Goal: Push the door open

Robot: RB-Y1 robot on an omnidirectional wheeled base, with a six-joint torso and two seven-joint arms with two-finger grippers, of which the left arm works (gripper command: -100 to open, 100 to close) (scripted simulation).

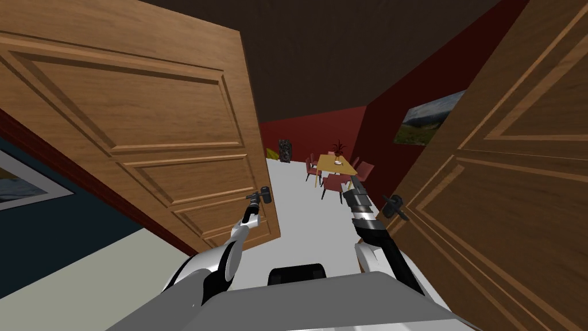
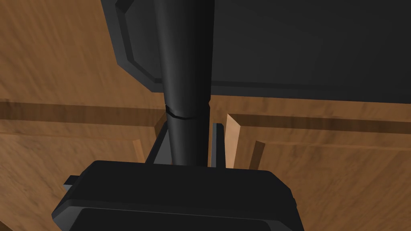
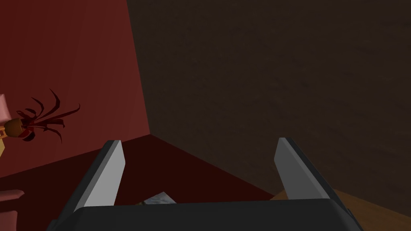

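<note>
Step in hand, as I judge it: swing the left door leaf [image 1: 143, 115] wider by its handle [image 1: 265, 194]. The leaf fills the upper left of the head view, already ajar, w/ a gap at centre btwn it and the right door [image 1: 517, 201]. My left claw [image 1: 256, 197] is at the handle, centre-left. To do it well, push along the leaf's arc, not straight fwd. Let the wrist follow the hinge and grip firmly so the handle can't slip out. My right claw [image 1: 351, 183] hangs right of centre, near the other handle [image 1: 395, 206] but apart from it.

Left wrist view adds what the head view can't: fingers [image 2: 217, 140] clamped on the handle's sides, dark plate [image 2: 301, 48] against wood. Right wrist view: blades spread apart, nothing btwn them.
</note>
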